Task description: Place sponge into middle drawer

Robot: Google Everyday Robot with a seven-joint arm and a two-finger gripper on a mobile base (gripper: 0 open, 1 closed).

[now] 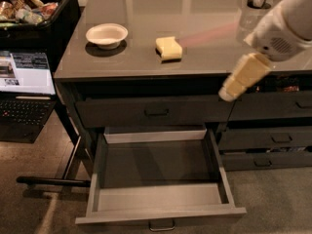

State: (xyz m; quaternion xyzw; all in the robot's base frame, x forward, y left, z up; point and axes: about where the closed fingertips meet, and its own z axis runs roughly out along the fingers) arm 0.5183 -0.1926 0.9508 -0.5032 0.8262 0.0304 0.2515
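Note:
The pale yellow sponge (pixel 169 48) lies on the grey counter top (pixel 204 52), right of the centre and apart from the white bowl (pixel 107 34). The middle drawer (pixel 161 214) is pulled wide open below the counter and its box holds nothing; a small silvery loop handle (pixel 162 225) is on its front. My gripper (pixel 228 92), cream coloured on a white arm, hangs tilted down-left in front of the counter's front edge, right of the sponge and above the drawer's right side. It holds nothing that I can see.
The top drawer front (pixel 156 112) with a dark handle is closed. Narrower dark drawers (pixel 273 139) stand at the right. An open laptop (pixel 27 77) and a black bin of snacks (pixel 29 4) are at the left. A black bar (pixel 53 181) lies on the floor.

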